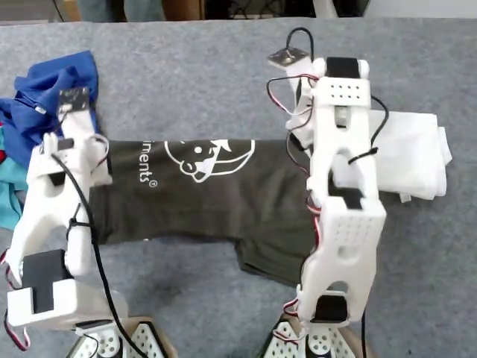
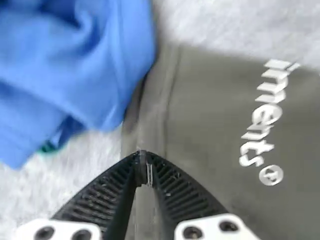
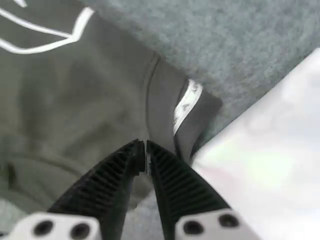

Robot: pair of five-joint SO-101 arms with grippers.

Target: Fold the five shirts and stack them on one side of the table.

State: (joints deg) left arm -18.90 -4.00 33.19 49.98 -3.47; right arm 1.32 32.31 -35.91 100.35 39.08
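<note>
The left fingers [image 2: 107, 195] are drawn together to a thin slit, their tips empty just above the hem fold of the dark shirt [image 2: 210, 150]. Just past those tips the blue shirt [image 2: 65, 65] lies bunched, its edge touching the dark hem. The right fingers [image 3: 175, 190] are likewise almost closed, hovering empty over the dark shirt close to its collar, whose label [image 3: 187, 102] shows a little beyond the tips. The folded white shirt [image 3: 270, 165] lies just beside these fingers on the grey table [image 3: 240, 45]. Between the two pairs of fingers the dark shirt lies spread out, print up.
</note>
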